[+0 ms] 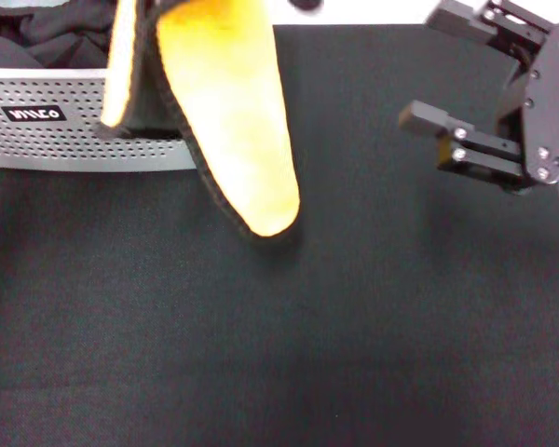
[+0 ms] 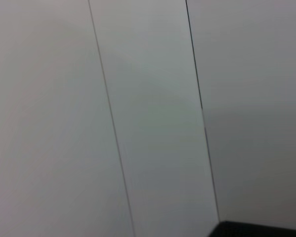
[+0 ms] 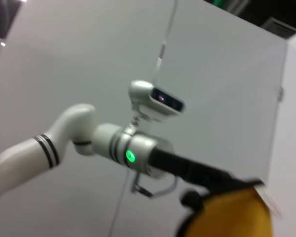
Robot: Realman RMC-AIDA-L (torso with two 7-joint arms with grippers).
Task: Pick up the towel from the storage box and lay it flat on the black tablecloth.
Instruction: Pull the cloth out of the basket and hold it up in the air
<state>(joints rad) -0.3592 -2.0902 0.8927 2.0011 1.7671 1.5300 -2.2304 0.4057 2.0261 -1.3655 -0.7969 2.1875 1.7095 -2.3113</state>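
Above the black tablecloth (image 1: 289, 345) we see the towel (image 1: 228, 112) hanging yellow side out, just beside the storage box (image 1: 84, 140), gripped by the left claw (image 3: 222, 185). The right claw (image 1: 447, 79) hovers nearby with fingers spread and nothing in them.

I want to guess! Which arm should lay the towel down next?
Left. Its gripper already holds the towel hanging above the tablecloth. The right gripper waits open, off to the side.
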